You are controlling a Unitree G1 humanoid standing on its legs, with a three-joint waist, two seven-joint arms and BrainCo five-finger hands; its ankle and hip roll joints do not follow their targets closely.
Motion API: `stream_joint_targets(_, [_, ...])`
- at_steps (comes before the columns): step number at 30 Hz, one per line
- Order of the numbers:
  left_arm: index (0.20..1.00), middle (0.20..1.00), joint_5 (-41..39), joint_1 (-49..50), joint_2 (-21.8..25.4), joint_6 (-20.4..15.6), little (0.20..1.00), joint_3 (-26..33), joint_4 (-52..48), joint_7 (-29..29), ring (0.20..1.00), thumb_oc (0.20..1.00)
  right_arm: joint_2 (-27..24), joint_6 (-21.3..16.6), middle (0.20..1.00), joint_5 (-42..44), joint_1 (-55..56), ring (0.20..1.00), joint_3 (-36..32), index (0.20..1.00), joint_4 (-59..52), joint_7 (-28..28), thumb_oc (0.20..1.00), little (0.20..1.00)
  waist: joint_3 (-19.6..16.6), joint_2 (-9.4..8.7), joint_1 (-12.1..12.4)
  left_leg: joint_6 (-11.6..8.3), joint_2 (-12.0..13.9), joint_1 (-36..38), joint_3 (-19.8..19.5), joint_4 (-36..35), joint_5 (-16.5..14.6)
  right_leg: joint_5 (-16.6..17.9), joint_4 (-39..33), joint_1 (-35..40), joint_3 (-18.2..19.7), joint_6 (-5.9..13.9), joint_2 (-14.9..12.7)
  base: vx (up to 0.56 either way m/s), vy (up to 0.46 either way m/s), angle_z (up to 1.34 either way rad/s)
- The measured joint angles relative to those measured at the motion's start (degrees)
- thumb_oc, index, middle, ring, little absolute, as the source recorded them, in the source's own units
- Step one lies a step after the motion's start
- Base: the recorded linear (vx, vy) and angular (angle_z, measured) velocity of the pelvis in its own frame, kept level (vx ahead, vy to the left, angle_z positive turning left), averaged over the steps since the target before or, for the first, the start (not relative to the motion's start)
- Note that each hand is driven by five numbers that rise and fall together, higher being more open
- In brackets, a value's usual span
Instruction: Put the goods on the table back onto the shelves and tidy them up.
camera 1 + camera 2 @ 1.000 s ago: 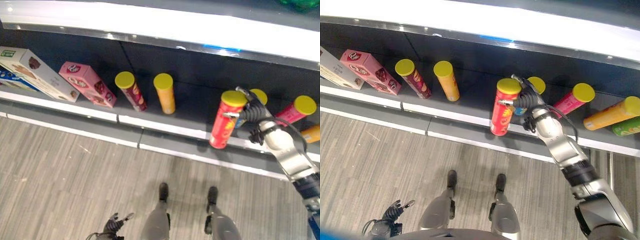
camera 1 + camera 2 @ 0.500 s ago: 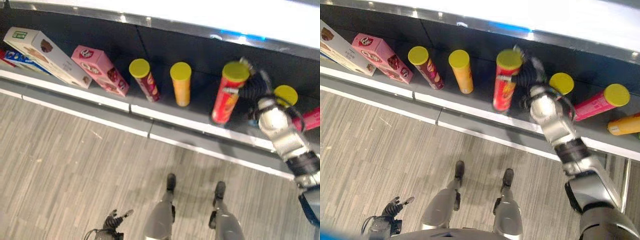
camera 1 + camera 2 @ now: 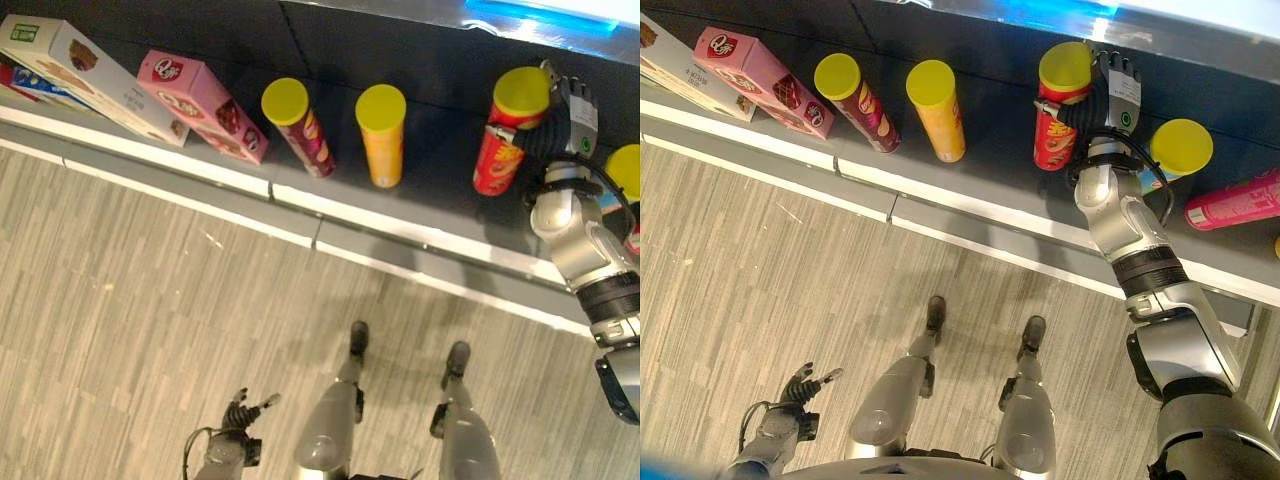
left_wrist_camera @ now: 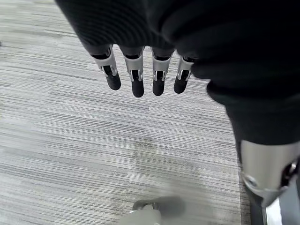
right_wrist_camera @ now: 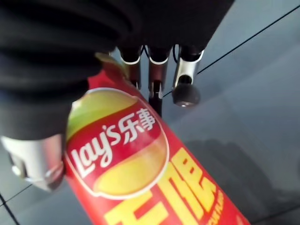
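Right hand clamped round the red can, standing it on the shelf.
Gripped near its yellow lid to keep it upright beside the orange can; left hand hangs slack-fingered over the floor.

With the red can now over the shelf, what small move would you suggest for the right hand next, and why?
Probably lower it a touch and let go. The right hand grips the red can near its yellow lid, upright on or just above the shelf, in line with the orange can. The left hand hangs idle.
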Motion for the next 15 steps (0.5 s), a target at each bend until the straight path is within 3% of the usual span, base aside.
stream_joint_targets(11, [1.000,1.000,-1.78,0.40,-1.50,-0.07,1.000,0.15,-2.17,-0.30,1.000,1.000,0.45,0.48,0.200,-2.10,0.76,0.200,0.64,0.200,-1.00,0.51,0.200,0.200,-0.01,0.00,-0.12,0.02,-0.15,-0.07,0.00,0.00,0.02,0.04,0.00,-0.06,-0.03,0.07,-0.12,0.00,0.002,0.00])
stream_joint_targets(15, [1.000,1.000,-2.12,-0.35,-1.51,0.21,1.000,0.26,-2.55,-0.51,1.000,1.000,5.92,-0.11,0.200,-2.22,4.61,0.200,-1.97,0.200,-10.93,0.27,0.200,0.200,-0.01,0.01,-0.72,0.25,-0.22,-0.42,-0.45,0.01,0.19,0.03,0.00,-0.12,-0.38,0.08,-0.18,-0.02,0.009,0.05])
